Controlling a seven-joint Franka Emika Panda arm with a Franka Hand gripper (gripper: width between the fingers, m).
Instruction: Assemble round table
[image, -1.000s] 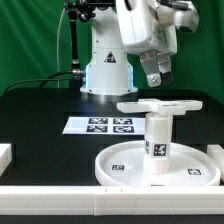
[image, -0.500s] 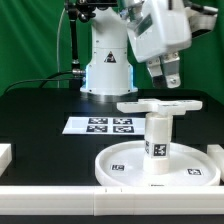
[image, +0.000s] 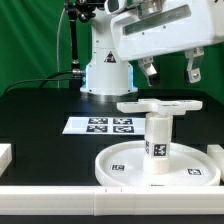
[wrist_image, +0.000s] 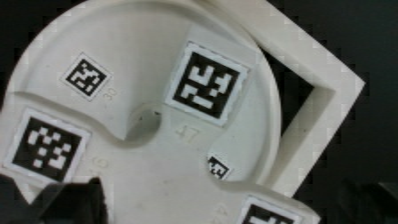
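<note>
The round disc (image: 125, 160) lies flat near the table's front, at the exterior view's right. The short cylinder leg (image: 157, 138) stands upright at its middle, and the cross base (image: 160, 105) rests on top of the leg. My gripper (image: 170, 72) hangs open a little above the cross base, both fingers pointing down with nothing between them. The wrist view looks down on white tagged surfaces, with the disc's curved rim (wrist_image: 71, 40) at one side. I cannot separate cross base from disc there, and my fingertips do not show clearly.
The marker board (image: 100, 125) lies on the black table behind the disc, in front of the arm's base. White border rails run along the front (image: 50, 190), at the exterior view's left (image: 5, 155) and right (image: 214, 150); a rail corner (wrist_image: 338, 95) shows beside the disc.
The hand has swung round above the cross base, so both fingers now show side by side facing the exterior camera. The jaws stayed open and the table parts have not moved.
</note>
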